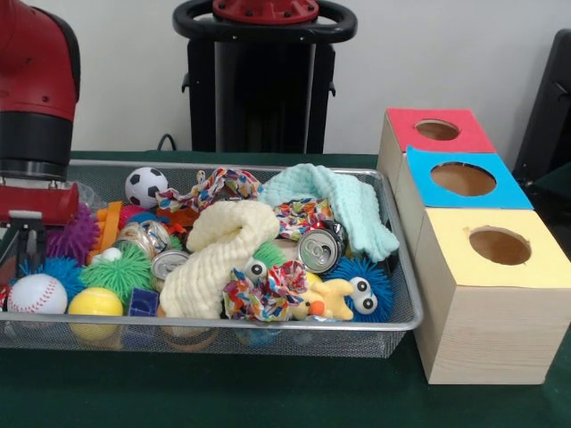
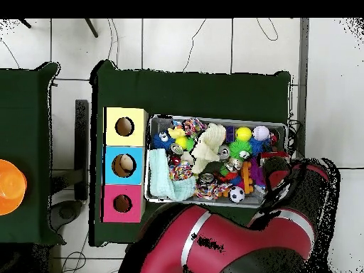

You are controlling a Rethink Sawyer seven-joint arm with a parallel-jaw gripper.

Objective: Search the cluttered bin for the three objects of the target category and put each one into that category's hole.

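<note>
The bin (image 1: 268, 325) is a silver wire-mesh basket full of toys, cans and cloths; it also shows in the overhead view (image 2: 213, 119). The hole (image 1: 437, 130) is in the red top of the farthest wooden box, and it shows in the overhead view (image 2: 122, 203) too. My gripper (image 1: 27, 245) hangs from the red and black arm over the bin's left end, above a purple spiky ball (image 1: 76, 236) and a baseball (image 1: 37, 293). I see nothing held in it. In the overhead view the arm (image 2: 284, 181) covers that end of the bin.
The bin holds a soccer ball (image 1: 145, 185), a yellow ball (image 1: 95, 302), a green spiky ball (image 1: 125, 272), drink cans (image 1: 319, 250), a cream cloth (image 1: 227, 254), a mint cloth (image 1: 343, 205) and a blue fuzzy toy (image 1: 361, 290). Blue-topped (image 1: 463, 179) and yellow-topped (image 1: 500, 246) boxes stand beside it.
</note>
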